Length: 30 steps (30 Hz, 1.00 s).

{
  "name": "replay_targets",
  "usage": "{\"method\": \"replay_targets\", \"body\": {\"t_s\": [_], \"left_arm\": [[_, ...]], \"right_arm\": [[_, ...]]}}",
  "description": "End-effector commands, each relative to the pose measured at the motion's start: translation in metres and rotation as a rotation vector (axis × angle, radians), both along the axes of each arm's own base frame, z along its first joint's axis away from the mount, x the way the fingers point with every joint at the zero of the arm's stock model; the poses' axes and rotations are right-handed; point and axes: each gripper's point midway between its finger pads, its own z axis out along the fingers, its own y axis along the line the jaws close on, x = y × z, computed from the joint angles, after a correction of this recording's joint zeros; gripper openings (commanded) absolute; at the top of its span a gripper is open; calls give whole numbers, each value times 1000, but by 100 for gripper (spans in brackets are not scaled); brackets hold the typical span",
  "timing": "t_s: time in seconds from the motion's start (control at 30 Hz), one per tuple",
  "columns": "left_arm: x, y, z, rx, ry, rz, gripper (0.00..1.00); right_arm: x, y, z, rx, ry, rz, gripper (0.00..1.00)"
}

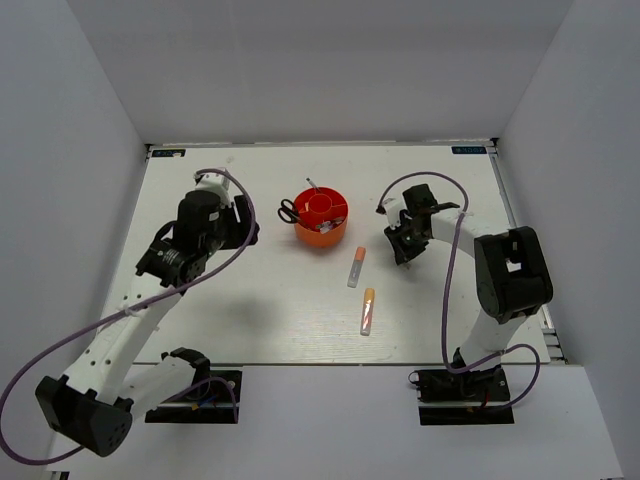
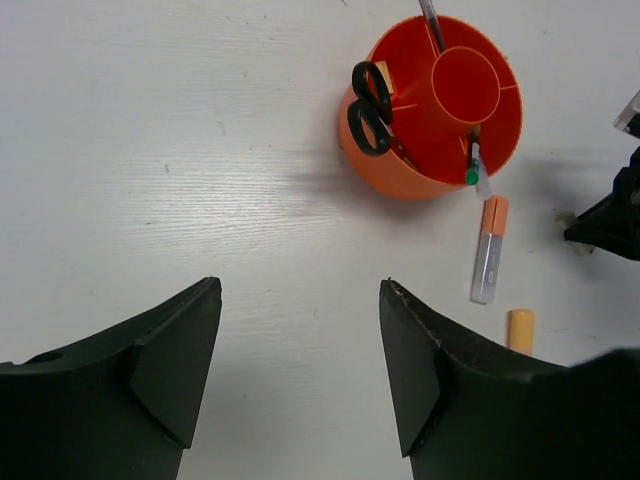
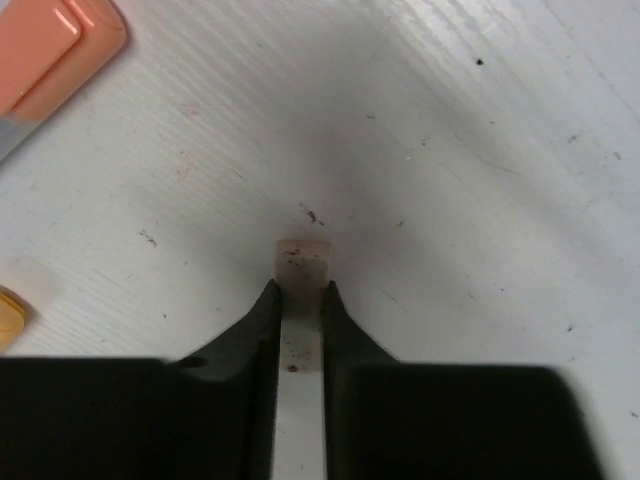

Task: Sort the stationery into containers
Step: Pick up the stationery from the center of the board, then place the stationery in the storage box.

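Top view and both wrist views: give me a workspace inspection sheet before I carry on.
Surface: white table, lightly scuffed.
Job's things: round orange-red plastic organiser holds black-handled scissors and a green-tipped pen; two orange-and-white marker sticks lie on the table beside it; small pale block in the right fingers.
Clutter: nothing seen.
Grippers: left fingers open above bare table; right fingers shut on the block.
Cables: purple cables loop along the left arm and right arm.
Surroundings: white walls on three sides.

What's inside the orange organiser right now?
Black-handled scissors stand in the organiser, left compartment; a green-tipped pen in another; a thin pen leans out. The compartment floors are hidden by the walls.
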Motion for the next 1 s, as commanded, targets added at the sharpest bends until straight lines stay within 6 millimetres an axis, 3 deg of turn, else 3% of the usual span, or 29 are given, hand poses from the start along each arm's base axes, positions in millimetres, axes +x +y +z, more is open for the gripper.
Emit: {"method": "replay_targets", "body": {"t_s": [0.0,0.03,0.07,0.1,0.17,0.2,0.23,0.3,0.33,0.43,0.5,0.53,0.6,0.67,0.7,0.73,0.8,0.83,0.87,0.9,0.93,0.97], "left_arm": [[0,5,1,-22,-10,49,75],[0,6,6,-28,-19,57,75],[3,7,1,-23,-2,65,75],[4,6,10,-50,-32,66,75],[10,8,9,-81,-28,93,75],[18,3,17,-128,-57,98,75],[23,2,18,-163,-53,113,75],[36,-7,32,-248,-79,116,75],[40,-10,38,-304,-83,124,75],[52,-29,60,-437,-132,90,73],[52,-39,65,-502,-119,70,72],[48,-46,64,-521,-99,33,71],[40,-52,47,-541,-46,22,68],[23,-63,43,-542,-19,-44,63],[16,-61,25,-500,11,-55,62],[7,-60,27,-490,1,-71,62],[-9,-59,3,-429,61,-99,60],[-17,-56,7,-425,53,-107,60],[-25,-53,-3,-401,80,-113,60],[-33,-49,-9,-385,94,-112,60],[-40,-46,-19,-377,120,-109,60],[-45,-44,-17,-382,110,-113,60]], "right_arm": [[-15,0,-12,-24,66,33,6],[-19,1,-11,-21,85,36,0],[-19,5,-4,1,80,42,0],[-11,12,9,37,53,48,0],[-16,18,27,73,58,61,0],[-5,33,53,142,10,82,0],[-10,39,67,168,20,98,0],[5,62,113,275,-36,131,0],[-1,70,120,294,-14,146,0],[19,106,182,417,-64,169,0],[21,124,192,458,-49,184,0],[34,136,216,495,-94,186,0],[43,159,223,547,-98,169,0],[56,187,242,609,-164,171,0],[55,194,238,615,-169,173,0],[59,202,240,644,-210,194,0],[57,222,246,688,-278,257,0],[64,230,248,695,-322,277,0],[70,241,265,701,-376,322,0],[73,244,267,700,-380,329,0],[83,250,255,696,-367,327,0],[89,254,268,712,-404,335,0]]}}
